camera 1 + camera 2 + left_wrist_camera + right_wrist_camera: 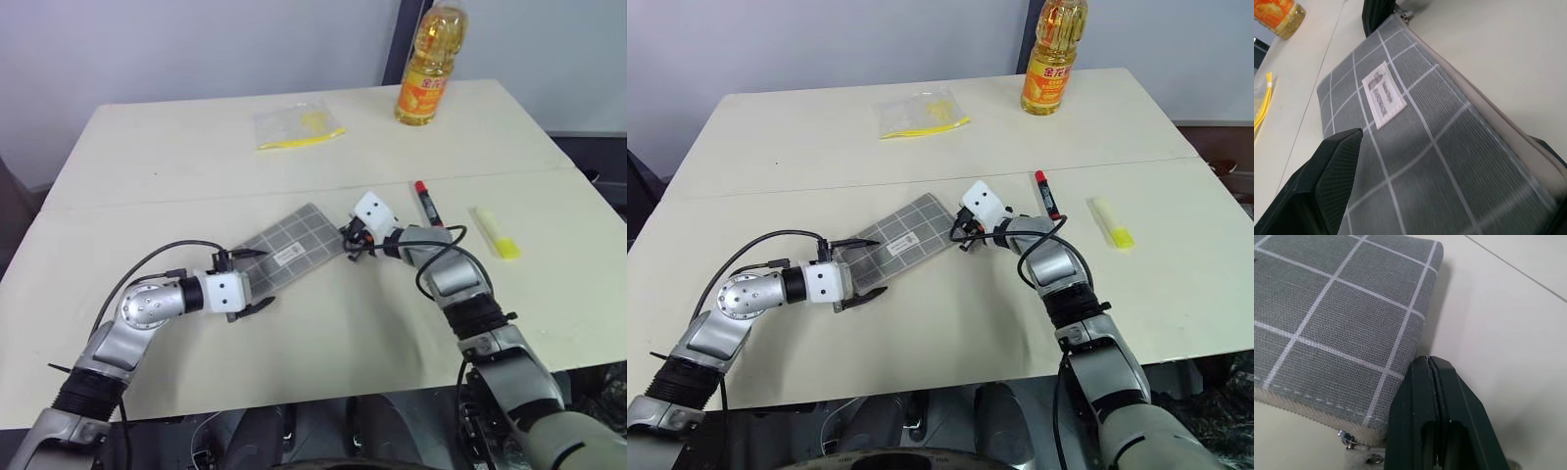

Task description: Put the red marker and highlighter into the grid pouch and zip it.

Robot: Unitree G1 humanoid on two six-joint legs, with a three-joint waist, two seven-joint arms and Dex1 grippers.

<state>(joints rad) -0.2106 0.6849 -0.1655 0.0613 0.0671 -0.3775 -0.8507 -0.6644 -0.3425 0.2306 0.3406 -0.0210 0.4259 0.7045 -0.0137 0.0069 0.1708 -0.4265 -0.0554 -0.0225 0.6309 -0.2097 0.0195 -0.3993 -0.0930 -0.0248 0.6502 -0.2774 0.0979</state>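
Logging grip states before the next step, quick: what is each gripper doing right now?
Left gripper: open, fingers either side of the grid pouch's near end.
Right gripper: shut at the pouch's zipper corner; whether it pinches the pull cannot be told.

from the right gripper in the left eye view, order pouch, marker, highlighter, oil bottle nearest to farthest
1. pouch, right at the right gripper, on its left
2. marker, just to its right
3. highlighter, farther right
4. oil bottle, at the table's far edge

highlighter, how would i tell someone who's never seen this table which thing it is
Start at the oil bottle at the table's far edge and come toward the robot's right side. Two pens lie there: the highlighter is the outer one, nearest the table's right edge. It is chunky and pale yellow, while the red marker beside it is slim.
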